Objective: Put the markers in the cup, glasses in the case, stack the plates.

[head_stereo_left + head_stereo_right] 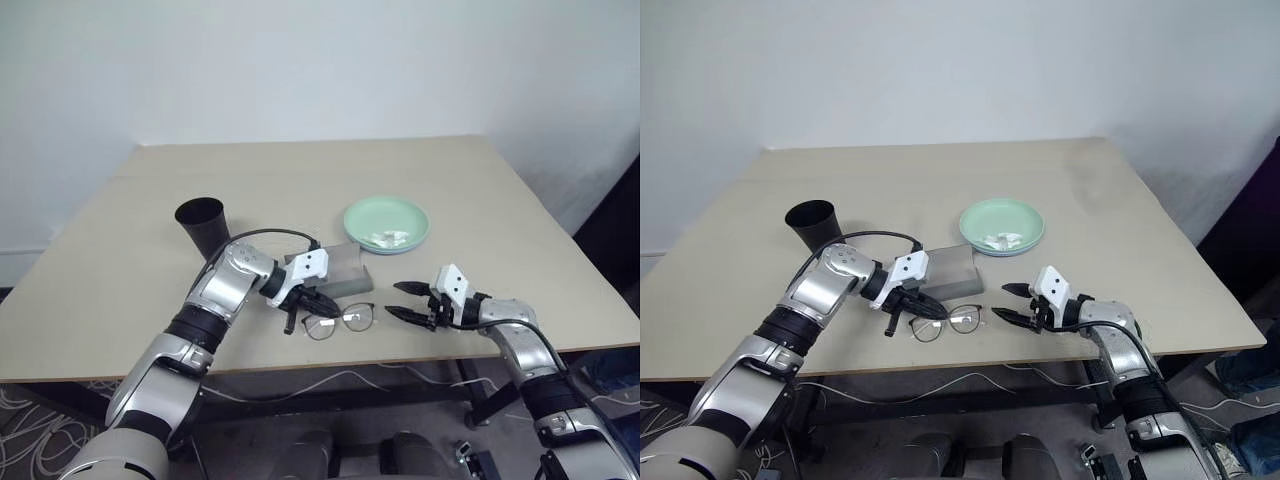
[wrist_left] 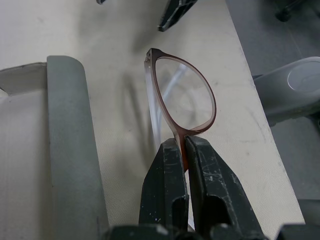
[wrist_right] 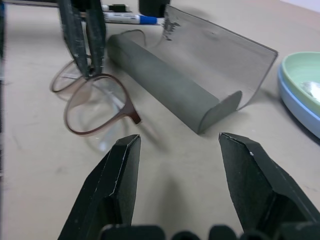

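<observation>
The left hand is closed tight on the glasses, its two black fingers pinched on the frame at the bridge between the lenses. The glasses sit at the near edge of the counter, just in front of the case. Whether the glasses rest on the counter or are lifted slightly off it cannot be told.

The case is grey and lies open. In the right wrist view its rounded body lies on the counter with the lid standing up behind it. The case is just beside the glasses and apart from them.

The right hand is to the right of the glasses, close to the counter surface. Its fingers stand partly spread and hold nothing. It points toward the glasses and the case.

The mint green plate sits behind and to the right of the case. In the right wrist view it rests on top of the light blue plate, whose rim shows underneath. A small white crumpled tissue lies in the green plate.

The black cup stands on the counter to the left of the case, behind the left arm. A marker with a blue tip lies on the counter beyond the case, near the cup.
</observation>
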Controlling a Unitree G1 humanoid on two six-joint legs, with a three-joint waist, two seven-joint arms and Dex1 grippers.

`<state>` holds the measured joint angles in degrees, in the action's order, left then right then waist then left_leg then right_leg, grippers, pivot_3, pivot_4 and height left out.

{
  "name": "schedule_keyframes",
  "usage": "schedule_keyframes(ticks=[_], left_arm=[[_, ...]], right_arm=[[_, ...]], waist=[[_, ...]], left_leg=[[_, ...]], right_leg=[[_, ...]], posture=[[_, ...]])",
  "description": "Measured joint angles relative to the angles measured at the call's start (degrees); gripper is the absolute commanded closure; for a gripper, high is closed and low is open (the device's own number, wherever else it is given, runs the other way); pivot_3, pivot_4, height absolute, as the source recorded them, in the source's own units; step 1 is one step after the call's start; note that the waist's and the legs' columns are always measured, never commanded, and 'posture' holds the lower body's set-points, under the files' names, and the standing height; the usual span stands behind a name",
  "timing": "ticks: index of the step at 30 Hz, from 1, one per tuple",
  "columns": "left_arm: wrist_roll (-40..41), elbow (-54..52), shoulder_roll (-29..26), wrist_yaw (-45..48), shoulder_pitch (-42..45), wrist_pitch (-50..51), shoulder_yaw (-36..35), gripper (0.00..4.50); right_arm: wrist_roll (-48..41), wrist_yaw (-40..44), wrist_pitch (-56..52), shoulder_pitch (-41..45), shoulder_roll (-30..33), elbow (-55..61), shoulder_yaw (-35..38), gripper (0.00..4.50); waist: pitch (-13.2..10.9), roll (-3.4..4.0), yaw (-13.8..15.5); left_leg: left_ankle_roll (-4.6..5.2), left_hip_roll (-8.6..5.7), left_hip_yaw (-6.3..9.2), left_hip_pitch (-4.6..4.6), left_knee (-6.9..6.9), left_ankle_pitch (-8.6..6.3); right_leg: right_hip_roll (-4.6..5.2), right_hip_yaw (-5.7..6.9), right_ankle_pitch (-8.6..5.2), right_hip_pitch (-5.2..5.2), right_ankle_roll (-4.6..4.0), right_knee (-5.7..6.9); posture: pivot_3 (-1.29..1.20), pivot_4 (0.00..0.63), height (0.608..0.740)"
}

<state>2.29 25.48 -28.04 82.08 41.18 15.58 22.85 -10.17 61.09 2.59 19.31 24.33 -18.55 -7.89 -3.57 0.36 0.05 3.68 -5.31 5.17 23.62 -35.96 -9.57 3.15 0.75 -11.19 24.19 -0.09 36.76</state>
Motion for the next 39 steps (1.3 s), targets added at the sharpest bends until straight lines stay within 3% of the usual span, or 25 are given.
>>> schedule_keyframes(ticks=[14,19,26,39], left_arm=[[1.6,-1.2,-1.9,-1.9,5.8,-0.5,-4.6,4.46],[-2.5,8.8,-1.1,-8.9,11.2,-8.4,-5.2,4.46],[-7.1,19.8,2.0,-12.8,11.8,-17.3,-3.7,4.46],[-13.1,30.5,4.9,-19.5,14.3,-27.3,-3.3,4.46]], right_arm=[[-1.1,2.0,-1.0,0.2,2.2,0.3,0.5,1.78],[-1.1,1.4,-0.8,0.4,2.1,0.0,0.5,1.78],[-1.0,0.9,-0.5,0.4,1.7,-0.1,0.5,1.78],[-1.0,-0.3,-0.5,0.2,1.2,0.0,0.5,1.78]], waist=[[0.0,-0.03,0.0],[0.0,-0.04,0.1],[0.0,-0.08,0.3],[0.0,-0.16,0.3]], left_leg=[[0.00,0.00,0.00,0.02,0.00,0.00],[0.00,0.00,-0.01,0.01,-0.01,0.00],[0.00,-0.01,-0.05,0.02,-0.02,0.00],[0.01,-0.01,-0.05,0.03,-0.08,0.00]], right_leg=[[0.01,0.01,0.00,0.02,0.00,-0.01],[-0.01,0.02,0.01,0.00,0.01,-0.01],[-0.02,0.00,0.05,0.03,0.09,-0.02],[-0.02,0.09,0.09,-0.02,0.16,-0.02]], posture=[[0.00,0.000,0.737],[0.00,0.000,0.737],[0.00,0.000,0.737],[0.00,0.000,0.737]])
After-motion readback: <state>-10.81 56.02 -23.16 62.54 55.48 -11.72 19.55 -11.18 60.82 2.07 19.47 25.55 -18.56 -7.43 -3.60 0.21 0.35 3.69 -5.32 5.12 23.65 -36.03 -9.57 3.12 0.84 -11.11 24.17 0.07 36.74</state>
